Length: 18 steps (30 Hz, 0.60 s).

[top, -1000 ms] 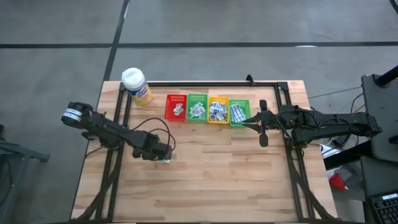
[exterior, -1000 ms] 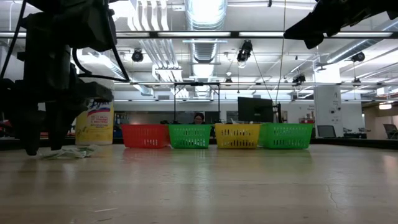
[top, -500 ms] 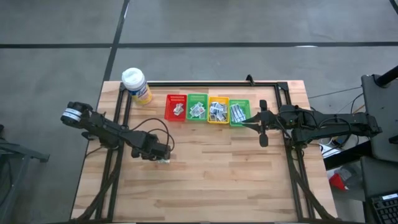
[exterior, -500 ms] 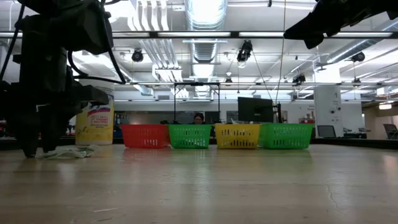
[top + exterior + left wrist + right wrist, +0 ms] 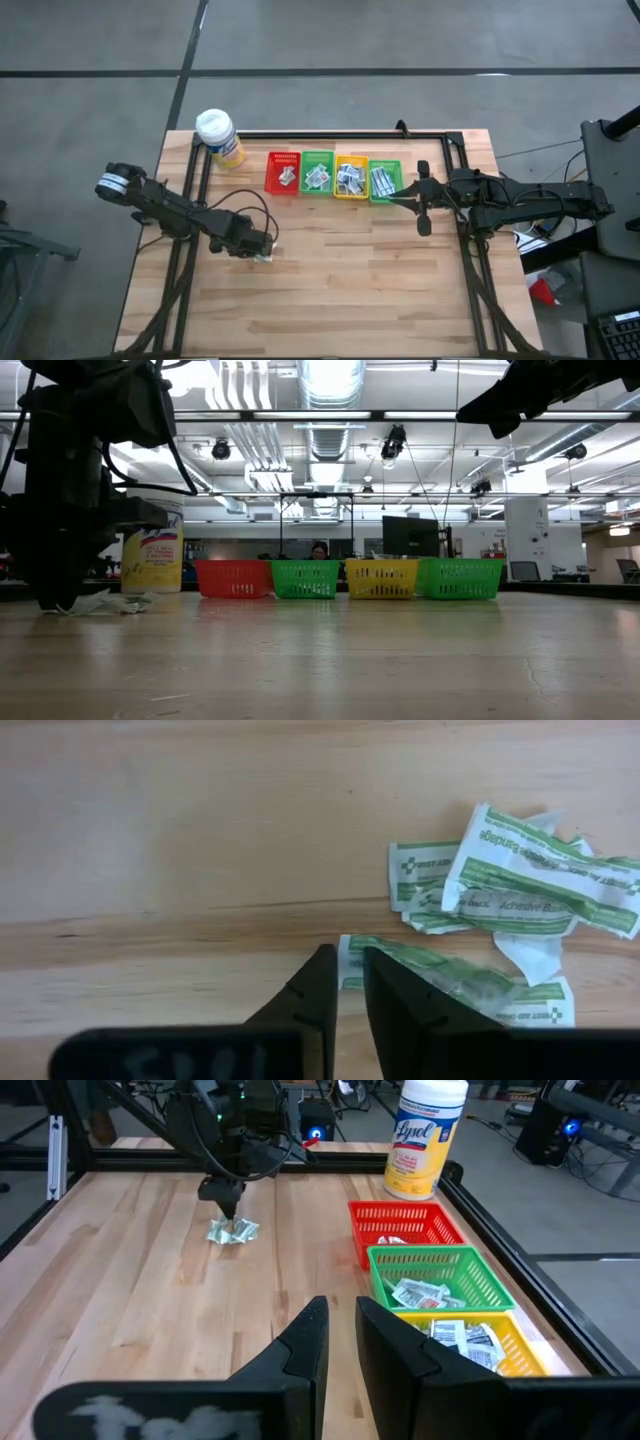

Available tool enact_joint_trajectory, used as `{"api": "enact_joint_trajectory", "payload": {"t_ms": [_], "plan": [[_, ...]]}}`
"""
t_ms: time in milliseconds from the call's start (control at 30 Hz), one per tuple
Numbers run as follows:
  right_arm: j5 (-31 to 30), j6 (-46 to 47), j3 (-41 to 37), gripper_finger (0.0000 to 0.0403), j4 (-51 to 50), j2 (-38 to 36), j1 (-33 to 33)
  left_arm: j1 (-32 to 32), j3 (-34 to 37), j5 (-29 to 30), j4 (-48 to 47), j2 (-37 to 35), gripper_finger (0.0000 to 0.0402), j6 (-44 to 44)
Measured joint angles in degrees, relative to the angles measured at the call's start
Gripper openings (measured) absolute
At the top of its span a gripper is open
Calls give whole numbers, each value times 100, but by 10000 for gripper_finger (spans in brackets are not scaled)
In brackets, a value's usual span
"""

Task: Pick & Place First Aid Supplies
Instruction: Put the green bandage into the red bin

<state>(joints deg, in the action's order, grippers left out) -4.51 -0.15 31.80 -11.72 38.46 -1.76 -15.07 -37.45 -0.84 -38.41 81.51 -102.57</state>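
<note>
Left gripper point(image 5: 345, 982), jaws narrowed over the packets point(image 5: 510, 885) heaped near the worktop's left edge, holding nothing clearly; they look light, thin, crinkly, so pinch one by a free edge.

White packets point(image 5: 520, 885) with green print are showing just past the black left gripper point(image 5: 345, 982) on pale wood point(image 5: 180, 840).

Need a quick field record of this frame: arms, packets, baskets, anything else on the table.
left gripper: down at the loose packets on the table, fingers nearly together; no packet visibly gripped
right gripper: waiting in the air near the green end basket
baskets: red, green, yellow, green, in a row, each holding packets
other: yellow bottle at the back left corner
</note>
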Motion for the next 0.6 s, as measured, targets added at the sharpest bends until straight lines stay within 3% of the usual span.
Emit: {"api": "enact_joint_trajectory", "payload": {"t_ms": [267, 600], "plan": [[0, 1, 0, 52, -1, 0, 0, 0, 2, 24, 45, 5, 3, 115], [0, -2, 0, 52, 2, 0, 0, 0, 1, 43, -33, 10, 1, 364]]}}
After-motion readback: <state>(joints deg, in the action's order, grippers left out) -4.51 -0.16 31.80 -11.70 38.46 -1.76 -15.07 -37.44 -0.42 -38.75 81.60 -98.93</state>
